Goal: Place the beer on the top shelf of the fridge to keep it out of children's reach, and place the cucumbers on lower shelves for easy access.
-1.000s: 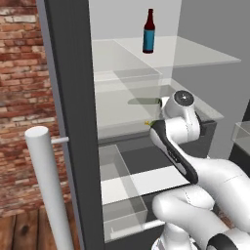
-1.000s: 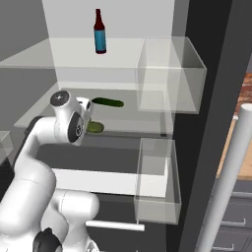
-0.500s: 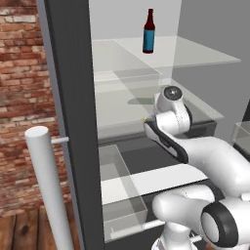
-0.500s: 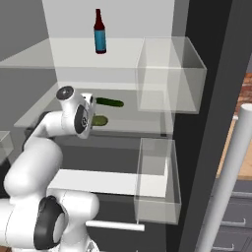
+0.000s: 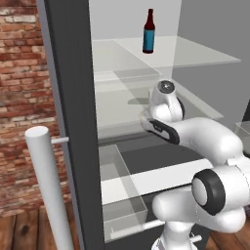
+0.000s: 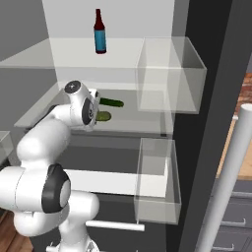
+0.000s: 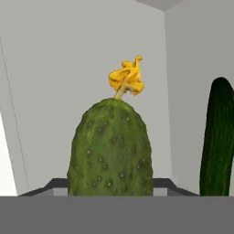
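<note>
The beer (image 5: 149,31) (image 6: 100,32) stands upright on the top shelf (image 5: 195,53) (image 6: 49,56) of the fridge (image 5: 73,97). One shelf down, my gripper (image 6: 97,117) reaches in over the lower shelf (image 6: 133,125) and is shut on a bumpy green cucumber (image 6: 105,116) (image 7: 112,151) with a yellow flower at its tip. The fingertips are hidden behind this cucumber. The other cucumber (image 6: 110,103) (image 7: 219,141), smooth and darker, lies on the same shelf just behind and beside the held one.
A clear bin (image 6: 170,74) hangs at the right of the upper shelves, another clear bin (image 6: 157,177) below it. A further clear bin (image 5: 122,195) sits low at the left. The white door handle (image 5: 49,190) (image 6: 231,182) stands in the foreground.
The arm has swung and the hand has gone deeper over the lower shelf, carrying the bumpy cucumber toward the darker one. The beer has not moved.
</note>
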Robot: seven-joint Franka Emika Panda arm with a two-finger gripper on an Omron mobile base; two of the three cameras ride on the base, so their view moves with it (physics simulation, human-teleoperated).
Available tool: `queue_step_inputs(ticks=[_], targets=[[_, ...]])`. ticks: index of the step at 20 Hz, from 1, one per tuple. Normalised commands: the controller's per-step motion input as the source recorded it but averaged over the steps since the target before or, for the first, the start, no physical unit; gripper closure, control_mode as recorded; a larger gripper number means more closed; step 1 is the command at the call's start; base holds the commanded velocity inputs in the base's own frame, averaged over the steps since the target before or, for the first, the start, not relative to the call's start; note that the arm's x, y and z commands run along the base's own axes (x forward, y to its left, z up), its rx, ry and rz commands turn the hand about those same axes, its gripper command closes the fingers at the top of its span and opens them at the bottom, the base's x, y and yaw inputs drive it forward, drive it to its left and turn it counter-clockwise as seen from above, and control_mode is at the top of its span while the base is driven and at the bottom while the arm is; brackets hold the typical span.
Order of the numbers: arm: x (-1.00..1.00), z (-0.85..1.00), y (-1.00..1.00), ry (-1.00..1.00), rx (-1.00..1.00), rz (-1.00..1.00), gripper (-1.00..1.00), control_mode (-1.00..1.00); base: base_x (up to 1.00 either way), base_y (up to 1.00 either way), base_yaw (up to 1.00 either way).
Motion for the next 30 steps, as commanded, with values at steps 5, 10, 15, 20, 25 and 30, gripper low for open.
queue_step_inputs(ticks=[5,10,15,20,25,30], targets=[[0.46,-0.52,0.00,0.07,0.00,0.00,1.00,-1.00,0.00,0.00,0.00],[0.43,-0.69,0.00,0.02,0.00,0.00,1.00,-1.00,0.00,0.00,0.00],[0.40,-0.76,0.01,-0.02,0.00,0.00,1.00,-1.00,0.00,0.00,0.00],[0.16,-0.89,0.06,-0.12,0.00,0.00,-1.00,-1.00,0.00,0.00,0.00],[-0.18,-0.61,0.00,-0.16,0.00,0.00,-1.00,-1.00,0.00,0.00,0.00],[-0.74,-0.17,0.00,-0.13,0.00,0.00,-1.00,-1.00,0.00,0.00,0.00]])
